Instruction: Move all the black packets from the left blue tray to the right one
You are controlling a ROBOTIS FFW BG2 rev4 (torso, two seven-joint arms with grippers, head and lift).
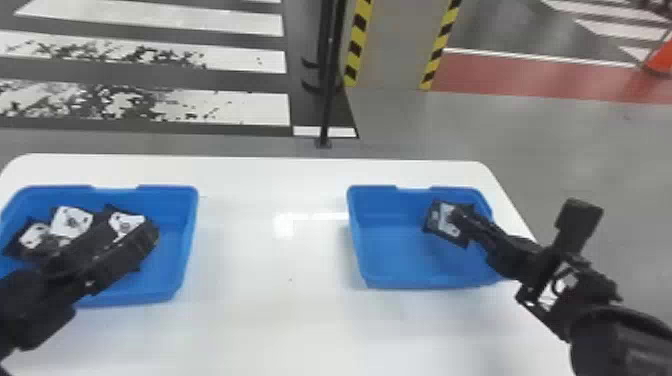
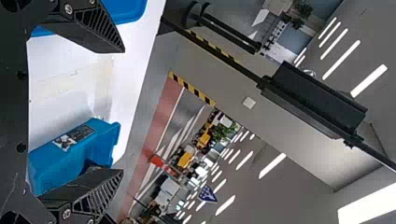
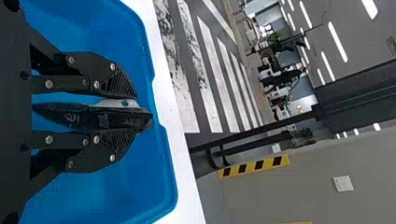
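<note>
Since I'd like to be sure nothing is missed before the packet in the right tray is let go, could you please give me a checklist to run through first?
1. Right gripper shut on a black packet: ok.
2. That packet within the walls of the right blue tray: ok.
3. Packet resting on the tray's floor: cannot tell.
4. Left gripper open, with nothing between its fingers: ok.
5. Left blue tray emptied of packets: not ok, at least three packets lie there.
</note>
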